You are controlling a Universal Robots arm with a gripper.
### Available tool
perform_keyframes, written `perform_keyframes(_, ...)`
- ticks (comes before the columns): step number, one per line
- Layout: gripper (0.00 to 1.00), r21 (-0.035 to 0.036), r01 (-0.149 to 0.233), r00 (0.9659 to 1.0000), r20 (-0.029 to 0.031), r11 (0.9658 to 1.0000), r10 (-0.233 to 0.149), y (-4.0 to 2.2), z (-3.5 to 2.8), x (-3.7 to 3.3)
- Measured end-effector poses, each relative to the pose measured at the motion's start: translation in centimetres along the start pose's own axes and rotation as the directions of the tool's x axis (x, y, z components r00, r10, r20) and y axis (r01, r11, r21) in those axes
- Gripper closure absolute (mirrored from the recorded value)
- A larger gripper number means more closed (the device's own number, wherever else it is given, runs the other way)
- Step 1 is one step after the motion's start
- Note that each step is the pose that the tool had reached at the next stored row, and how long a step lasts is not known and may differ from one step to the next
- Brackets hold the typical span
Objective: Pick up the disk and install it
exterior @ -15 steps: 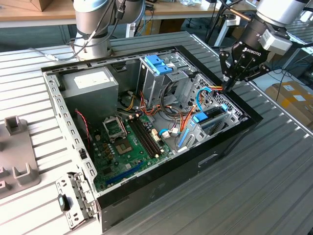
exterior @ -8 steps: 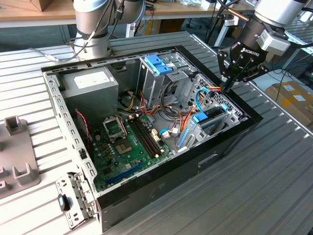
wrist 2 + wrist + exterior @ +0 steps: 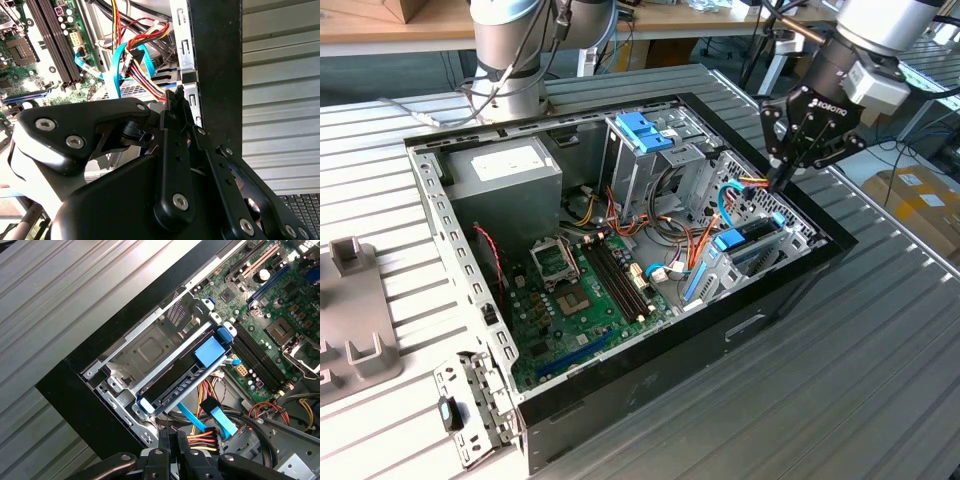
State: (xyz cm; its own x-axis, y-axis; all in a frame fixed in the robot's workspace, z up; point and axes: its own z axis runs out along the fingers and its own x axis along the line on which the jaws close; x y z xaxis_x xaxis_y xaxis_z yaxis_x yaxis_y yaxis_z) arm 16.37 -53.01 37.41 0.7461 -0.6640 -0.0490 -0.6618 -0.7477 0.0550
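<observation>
The disk (image 3: 745,240), a dark drive in a bright blue carrier, sits in the metal bay at the corner of the open computer case (image 3: 440,230), on the exterior view's right. In the first wrist view the disk (image 3: 175,385) lies slanted inside that bay, its blue tab facing the motherboard. My gripper (image 3: 782,180) hangs just above the case's rim, behind the disk and apart from it. Its fingers are nearly shut, and the tips (image 3: 175,97) (image 3: 172,436) grip a bundle of coloured wires.
A tall drive cage with a blue clip (image 3: 645,130) stands mid-case, with the power supply (image 3: 505,170) and motherboard (image 3: 580,290) beside it. Blue flat cables (image 3: 220,420) and coloured wires (image 3: 145,75) loop close under the gripper. Grey fixtures (image 3: 355,320) lie on the exterior view's left.
</observation>
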Motion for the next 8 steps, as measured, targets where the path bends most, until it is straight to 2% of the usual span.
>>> perform_keyframes(8,0.82,0.0,0.0,1.0,0.0,1.0,0.0,0.44,0.05,-0.49)
